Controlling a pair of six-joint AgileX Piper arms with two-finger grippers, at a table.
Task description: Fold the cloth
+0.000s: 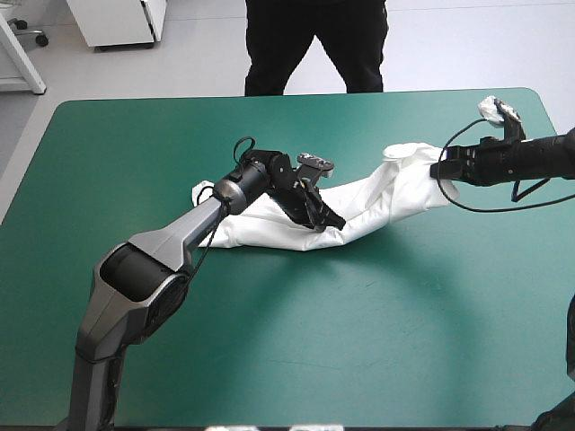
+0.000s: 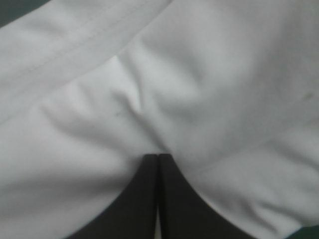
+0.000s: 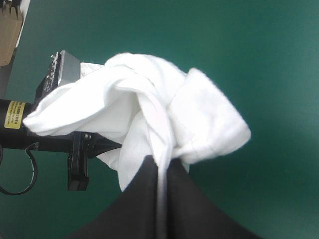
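Observation:
The white T-shirt (image 1: 377, 193) lies stretched in a long crumpled band across the middle of the teal-green table, from centre-left to the right. My left gripper (image 1: 331, 221) is shut and rests on the T-shirt near its middle front edge. In the left wrist view the black fingers (image 2: 149, 172) meet in a point with white T-shirt (image 2: 149, 84) all around. My right gripper (image 1: 438, 169) is shut on the T-shirt's right end, holding it well off the table. In the right wrist view the T-shirt (image 3: 164, 114) bunches ahead of the right gripper (image 3: 162, 162), and the left arm (image 3: 30, 134) shows behind it.
Bare teal-green cover (image 1: 359, 341) spreads in front of the T-shirt and along the far side. A small white wrap sits on top of my right gripper.

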